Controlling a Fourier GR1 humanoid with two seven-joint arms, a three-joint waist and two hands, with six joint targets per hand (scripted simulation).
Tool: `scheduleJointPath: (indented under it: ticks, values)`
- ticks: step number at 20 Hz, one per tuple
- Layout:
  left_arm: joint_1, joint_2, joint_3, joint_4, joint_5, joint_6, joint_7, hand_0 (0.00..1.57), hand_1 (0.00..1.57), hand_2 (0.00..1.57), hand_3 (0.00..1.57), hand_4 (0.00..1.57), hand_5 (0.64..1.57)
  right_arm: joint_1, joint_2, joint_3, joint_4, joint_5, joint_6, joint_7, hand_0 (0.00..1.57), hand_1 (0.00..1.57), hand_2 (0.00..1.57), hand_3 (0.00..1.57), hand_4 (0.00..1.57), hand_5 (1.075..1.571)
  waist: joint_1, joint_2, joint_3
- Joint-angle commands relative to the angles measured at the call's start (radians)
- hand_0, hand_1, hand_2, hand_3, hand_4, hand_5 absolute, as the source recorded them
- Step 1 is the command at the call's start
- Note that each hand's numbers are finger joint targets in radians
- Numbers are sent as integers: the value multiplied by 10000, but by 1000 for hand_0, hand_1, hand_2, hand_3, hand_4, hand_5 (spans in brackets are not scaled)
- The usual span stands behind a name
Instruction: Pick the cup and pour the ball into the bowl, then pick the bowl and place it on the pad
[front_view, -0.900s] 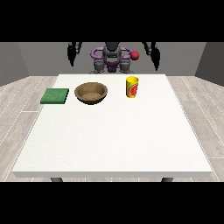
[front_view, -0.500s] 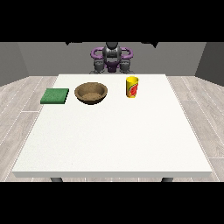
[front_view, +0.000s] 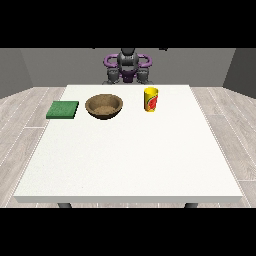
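Observation:
A yellow cup (front_view: 151, 99) with a red mark stands upright on the white table (front_view: 130, 160), towards its far edge and right of centre. No ball shows; the cup's inside is hidden from this angle. To its left sits a brown wooden bowl (front_view: 104, 106), and nothing shows inside it. Further left, near the table's edge, lies a flat green pad (front_view: 63, 109). The robot's torso (front_view: 128, 67) is behind the far edge. Neither hand shows: both arms run up past the top of the view.
The table's whole near half is bare white surface. Grey plank floor surrounds the table on both sides. Two table legs show under the front edge.
Both arms have lifted up out of the view; a second ago the hands hung beside the robot's shoulders. A small red thing near the shoulder at the view's right no longer shows.

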Motion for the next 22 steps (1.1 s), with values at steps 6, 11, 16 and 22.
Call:
scheduleJointPath:
  ticks: [6,11,16,22]
  values:
    - [-1391,-62,-42,1149,-583,269,-2776,0,0,0,0,583,1544,-1458,194,-218,191,67,22,-1669,0,0,0,0,730,1550,-188,3394,4]
    - [-1435,256,564,2355,-734,6,-5388,0,0,0,0,566,1507,-1386,227,-441,778,-194,671,-3520,0,0,0,0,683,1539,-418,5052,3]
    - [-1810,588,1187,3984,-139,-762,-6436,0,0,0,0,407,1484,-1706,-129,-1056,1542,-480,1074,-4183,0,0,0,0,678,1547,-321,5411,3]
    - [-1958,283,1020,6012,-623,-747,-7706,0,0,0,0,0,1451,-1745,-575,-1753,2722,-813,1663,-4870,0,0,0,0,667,1559,-332,5136,7]
